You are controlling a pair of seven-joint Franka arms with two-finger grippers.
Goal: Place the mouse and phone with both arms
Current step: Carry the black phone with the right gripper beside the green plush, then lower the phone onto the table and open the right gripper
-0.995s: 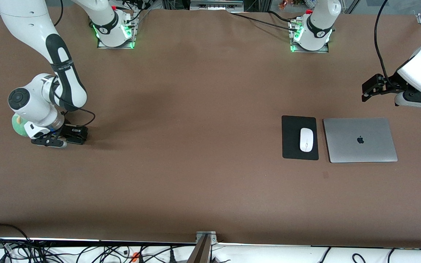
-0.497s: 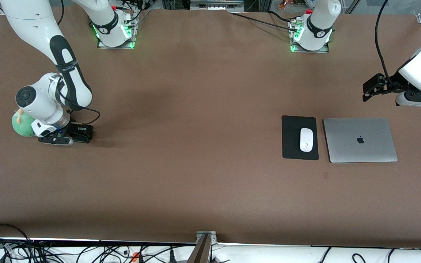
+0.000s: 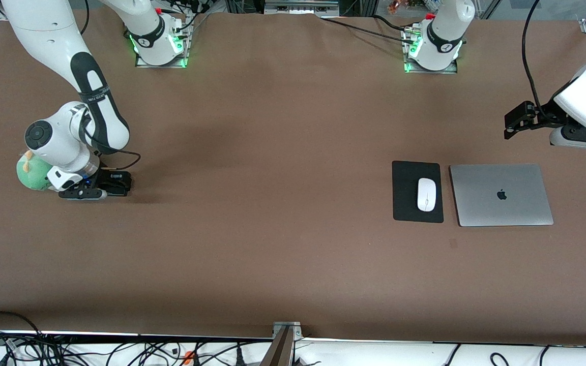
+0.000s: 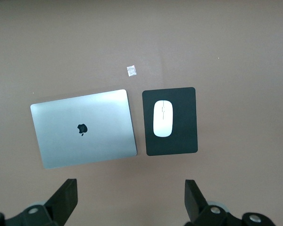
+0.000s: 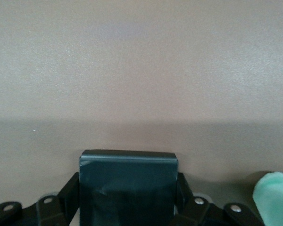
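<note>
At the frame's left edge, your right gripper (image 3: 112,184) sits low over the table (image 3: 272,254), clamped on the dark, slab-like phone (image 5: 128,186), beside the green plush dinosaur (image 3: 31,173). Next, release it onto the table here. Your left gripper (image 3: 514,121) waits, fingers apart. The glossy white mouse (image 3: 426,194) already rests on the mouse pad (image 3: 405,190).

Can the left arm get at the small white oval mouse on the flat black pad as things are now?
Probably yes. The left gripper hangs open over bare table near the closed silver laptop, and nothing covers the small white oval mouse on the flat black mouse pad. The right gripper holds the black rectangular phone.
</note>
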